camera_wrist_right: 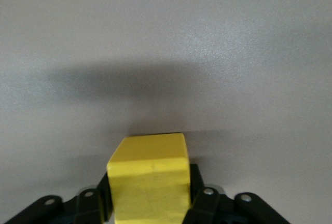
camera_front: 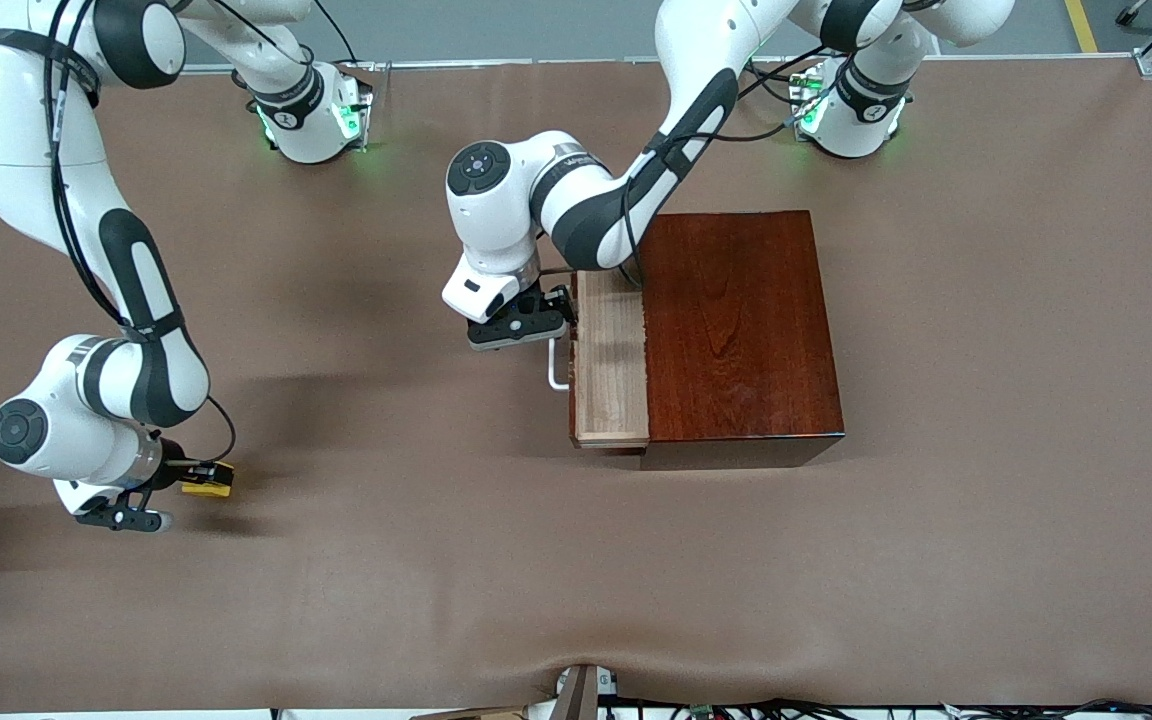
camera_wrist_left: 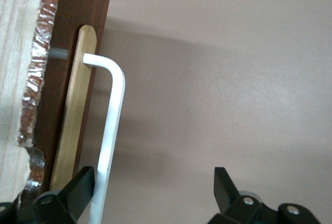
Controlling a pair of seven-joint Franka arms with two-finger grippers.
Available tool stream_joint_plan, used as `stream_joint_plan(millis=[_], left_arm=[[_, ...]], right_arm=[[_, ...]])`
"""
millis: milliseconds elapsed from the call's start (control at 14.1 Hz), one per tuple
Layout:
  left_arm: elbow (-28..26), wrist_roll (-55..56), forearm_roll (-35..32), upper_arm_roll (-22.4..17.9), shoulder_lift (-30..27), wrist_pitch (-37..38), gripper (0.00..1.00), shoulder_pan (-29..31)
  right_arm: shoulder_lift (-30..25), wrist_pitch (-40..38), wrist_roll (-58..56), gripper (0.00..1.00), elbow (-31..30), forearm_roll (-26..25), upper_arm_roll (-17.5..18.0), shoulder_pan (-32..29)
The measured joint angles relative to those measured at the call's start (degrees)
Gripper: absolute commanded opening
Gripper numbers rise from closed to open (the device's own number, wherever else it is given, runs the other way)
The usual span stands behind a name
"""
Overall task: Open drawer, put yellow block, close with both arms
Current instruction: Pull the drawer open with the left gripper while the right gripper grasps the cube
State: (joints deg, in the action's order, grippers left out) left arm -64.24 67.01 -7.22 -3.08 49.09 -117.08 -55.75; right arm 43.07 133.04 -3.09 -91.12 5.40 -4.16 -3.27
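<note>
A wide brown table [camera_front: 986, 520] filled the room's middle, with both robot bases standing along its farther edge. From the front, a glossy reddish-brown box [camera_front: 736, 325] sat toward the left arm's end of the table, and its pale-wood drawer [camera_front: 611, 365] stood pulled part-way out toward the right arm's end, the white handle [camera_front: 556, 368] jutting from its face. The left gripper [camera_front: 526, 325] sat low at that handle, just beside the drawer front. Toward the right arm's end of the table, well apart from the box and nearer the front camera, the right gripper [camera_front: 198, 478] was clamped on the yellow block [camera_front: 208, 480] low at the table surface. In the left wrist view the left gripper [camera_wrist_left: 155, 193] stood spread wide, one finger [camera_wrist_left: 80, 187] by the drawer front and the other [camera_wrist_left: 225, 187] out over bare table, with the white handle [camera_wrist_left: 111, 125] running between them, close to the first finger; whether that finger touched the bar I could not tell. The drawer [camera_wrist_left: 78, 94] showed its dark face and a pale wooden strip there. In the right wrist view the right gripper [camera_wrist_right: 149, 193] was closed on the yellow block [camera_wrist_right: 149, 180], a black finger [camera_wrist_right: 101, 198] pressed to each side of it, and a broad shadow lay on the plain table [camera_wrist_right: 166, 53] beyond it.
</note>
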Motion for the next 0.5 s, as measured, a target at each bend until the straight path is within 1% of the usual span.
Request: stream_joint_plan(millis=[142,496], left_arm=[[0.0,0.8,0.3,0.2,0.3,-2.5,1.00,-0.1],[0.7,1.9,0.7,0.4,0.8,-4.5,1.00,-0.4]], right_arm=[[0.0,0.0,-1.4,0.00,0.0,0.0,0.0,0.0],[-0.1,-0.3,-6.6,0.00,0.8,0.0,0.0,0.0]])
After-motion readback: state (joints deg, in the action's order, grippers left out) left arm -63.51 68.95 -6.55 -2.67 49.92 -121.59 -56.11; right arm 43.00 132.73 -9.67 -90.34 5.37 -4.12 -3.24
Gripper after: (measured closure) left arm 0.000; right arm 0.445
